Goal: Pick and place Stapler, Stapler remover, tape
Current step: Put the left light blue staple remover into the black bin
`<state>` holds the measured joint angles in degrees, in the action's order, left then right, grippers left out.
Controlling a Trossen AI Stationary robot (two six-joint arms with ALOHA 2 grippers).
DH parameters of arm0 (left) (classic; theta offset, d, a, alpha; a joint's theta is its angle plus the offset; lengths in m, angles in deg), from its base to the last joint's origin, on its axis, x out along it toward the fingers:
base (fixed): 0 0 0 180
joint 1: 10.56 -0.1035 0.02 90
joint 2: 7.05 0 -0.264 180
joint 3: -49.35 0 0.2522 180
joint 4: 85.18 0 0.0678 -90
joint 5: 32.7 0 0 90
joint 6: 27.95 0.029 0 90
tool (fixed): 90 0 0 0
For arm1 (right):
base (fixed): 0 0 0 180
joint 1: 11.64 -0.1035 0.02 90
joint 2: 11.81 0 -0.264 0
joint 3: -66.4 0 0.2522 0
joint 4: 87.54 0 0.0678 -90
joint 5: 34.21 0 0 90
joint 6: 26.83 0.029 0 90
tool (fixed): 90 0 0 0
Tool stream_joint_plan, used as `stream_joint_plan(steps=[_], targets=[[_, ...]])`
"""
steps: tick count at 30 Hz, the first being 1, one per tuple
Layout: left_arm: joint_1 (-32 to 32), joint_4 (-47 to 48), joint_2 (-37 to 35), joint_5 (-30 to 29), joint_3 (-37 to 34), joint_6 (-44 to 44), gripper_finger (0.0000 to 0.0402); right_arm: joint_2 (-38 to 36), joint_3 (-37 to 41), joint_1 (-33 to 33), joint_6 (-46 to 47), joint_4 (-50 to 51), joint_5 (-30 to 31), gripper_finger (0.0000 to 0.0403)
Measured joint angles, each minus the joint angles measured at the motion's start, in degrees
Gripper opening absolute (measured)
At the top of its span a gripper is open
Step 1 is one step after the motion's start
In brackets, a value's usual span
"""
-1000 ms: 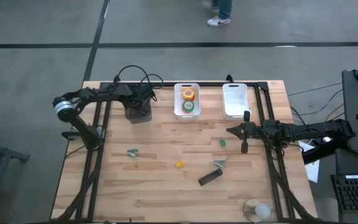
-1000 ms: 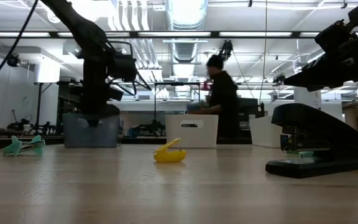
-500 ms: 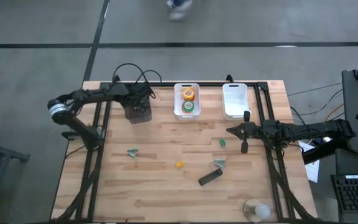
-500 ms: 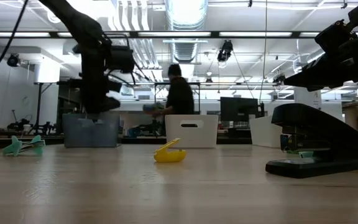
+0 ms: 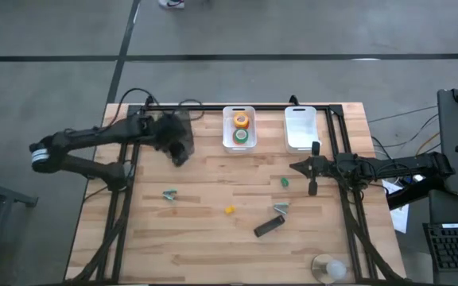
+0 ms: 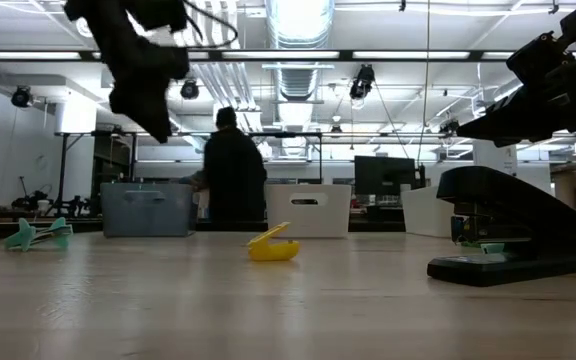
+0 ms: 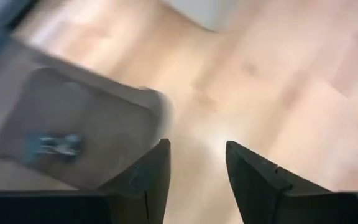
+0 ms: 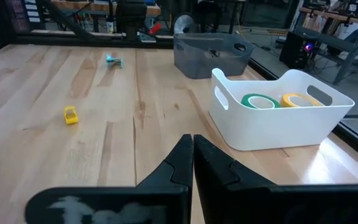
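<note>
Look at the white bin (image 5: pixel 239 119) in the middle at the back of your bench (image 5: pixel 213 238). From above, you see two rolls of tape in it, an orange one (image 5: pixel 241 121) and a green one (image 5: pixel 240 136). Your right wrist view shows the same green roll (image 8: pixel 258 101) and the orange one (image 8: pixel 298 99) side by side inside that bin.

Your left gripper (image 5: pixel 179 150) is just left of the white bin, over the grey bin (image 5: pixel 173 131). From above it is a dark blur. The left wrist view shows its fingers (image 7: pixel 151 177) a little apart with nothing between them, and something small and blue (image 7: pixel 53 143) lying in the grey bin.

Your right gripper (image 5: pixel 296 167) waits off to the right of the white bin, closed and holding nothing.

The stapler (image 5: pixel 268 227) lies well in front of the white bin, a bit to the right. The level view shows it big and close (image 6: pixel 513 235), with a small yellow piece (image 6: pixel 272 246) to its left.
</note>
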<state>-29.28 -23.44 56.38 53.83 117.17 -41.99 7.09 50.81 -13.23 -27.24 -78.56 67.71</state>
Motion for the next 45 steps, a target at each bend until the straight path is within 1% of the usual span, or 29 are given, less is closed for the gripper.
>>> stream_joint_plan(steps=[3, 6, 9, 12, 16, 21, 29, 35, 39, 45], targets=[[5.7, 3.8, -2.7, 1.9, -0.3, 1.9, 0.0153, 0.0, 0.0, 0.0, 0.5, 0.0, 0.0, 0.0008], [10.8, 7.1, -4.1, 2.2, -1.1, 1.7, 0.0151, 0.0, 0.0, 0.0, 0.5, 0.0, 0.0, 0.0008], [15.3, 7.7, -4.4, 2.1, -2.8, -0.1, 0.0151, 0.0, 0.0, 0.0, 0.0, 0.0, 0.0, 0.0008], [18.8, 7.5, -4.3, 2.4, -5.5, -1.5, 0.0149, 0.0, 0.0, 0.0, 0.7, 0.0, 0.0, 0.0008], [21.7, 7.4, -3.9, 2.3, -10.5, -2.8, 0.0149, 0.0, 0.0, 0.0, 0.0, 0.0, 0.0, 0.0008], [22.6, 6.0, -3.9, 2.6, -15.8, -7.1, 0.0147, 0.0, 0.0, 0.0, 0.7, 0.0, 0.0, 0.0008], [22.9, -3.2, -3.6, 4.9, -22.0, -7.0, 0.0147, 0.0, 0.0, 0.0, 0.7, 0.0, 0.0, 0.0008], [22.9, -5.8, -3.6, 4.9, -23.8, -7.1, 0.0147, 0.0, 0.0, 0.0, 0.2, 0.0, 0.0, 0.0008], [22.9, -10.4, -3.6, 4.9, -24.5, -7.1, 0.0147, 0.0, 0.0, 0.0, 0.6, 0.0, 0.0, 0.0008], [22.9, -10.9, -3.6, 5.1, -25.5, -7.2, 0.0145, 0.0, 0.0, 0.0, 0.6, 0.0, 0.0, 0.0008]])
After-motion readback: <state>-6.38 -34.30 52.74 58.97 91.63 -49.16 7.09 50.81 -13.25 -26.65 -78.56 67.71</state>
